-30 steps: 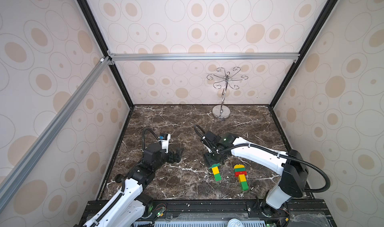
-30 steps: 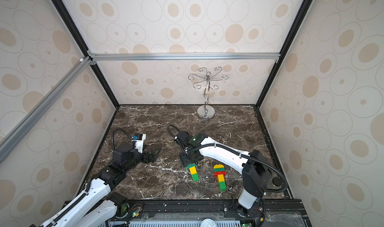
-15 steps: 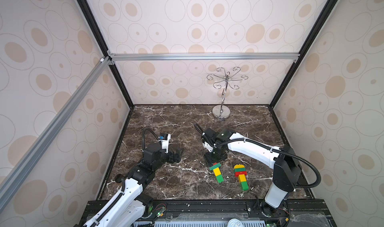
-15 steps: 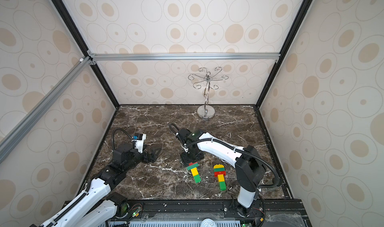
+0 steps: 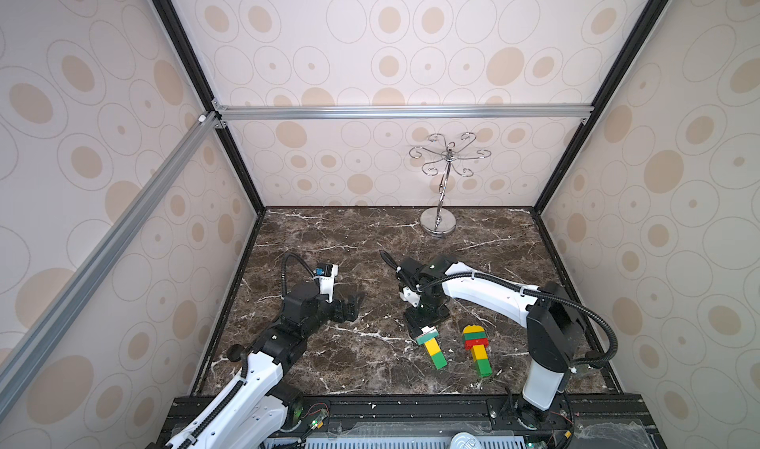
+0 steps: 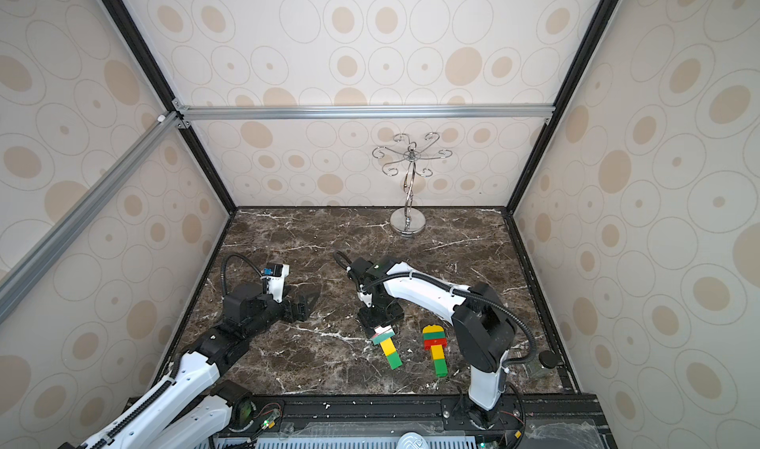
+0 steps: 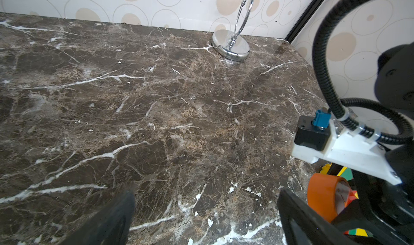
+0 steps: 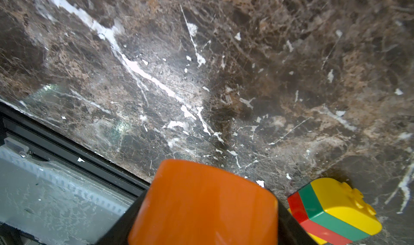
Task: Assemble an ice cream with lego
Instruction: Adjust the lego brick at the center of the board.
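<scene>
The right gripper [image 5: 425, 326], lower centre of a top view, pinches the orange dome [image 8: 201, 205] at the upper end of a stack [image 5: 433, 350] of green and yellow bricks lying on the table [image 5: 329, 237]. Just right of it lies a second stack [image 5: 477, 350], topped by a yellow dome. The left gripper [image 5: 354, 303], left of centre, is spread wide, holding nothing.
</scene>
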Action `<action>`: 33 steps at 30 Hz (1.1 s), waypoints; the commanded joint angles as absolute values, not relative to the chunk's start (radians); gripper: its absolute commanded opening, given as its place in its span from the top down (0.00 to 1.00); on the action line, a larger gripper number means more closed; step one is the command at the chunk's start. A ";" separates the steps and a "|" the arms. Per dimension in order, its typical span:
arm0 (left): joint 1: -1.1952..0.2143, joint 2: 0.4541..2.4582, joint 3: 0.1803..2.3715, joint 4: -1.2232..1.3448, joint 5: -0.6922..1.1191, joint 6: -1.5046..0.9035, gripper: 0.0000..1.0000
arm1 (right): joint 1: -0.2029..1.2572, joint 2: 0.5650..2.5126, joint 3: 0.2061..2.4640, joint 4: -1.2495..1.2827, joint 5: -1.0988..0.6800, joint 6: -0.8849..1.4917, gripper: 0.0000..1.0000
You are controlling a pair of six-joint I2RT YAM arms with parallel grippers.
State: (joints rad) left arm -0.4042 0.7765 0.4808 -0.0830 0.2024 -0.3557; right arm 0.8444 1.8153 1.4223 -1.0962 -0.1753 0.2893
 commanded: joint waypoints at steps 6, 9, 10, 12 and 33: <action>-0.391 0.782 0.483 -0.057 0.222 -0.375 0.00 | 0.841 1.849 1.454 -1.153 -0.219 0.243 0.81; -0.390 0.782 0.483 -0.057 0.222 -0.374 0.00 | 0.841 1.859 1.456 -1.164 -0.225 0.232 0.81; -0.390 0.782 0.483 -0.057 0.222 -0.375 0.00 | 0.840 1.861 1.457 -1.167 -0.228 0.229 0.81; -0.390 0.783 0.483 -0.057 0.224 -0.375 0.00 | 0.841 1.867 1.459 -1.177 -0.232 0.220 0.81; -0.387 0.790 0.479 -0.049 0.236 -0.377 0.00 | 0.841 1.939 1.432 -1.193 -0.293 0.166 0.82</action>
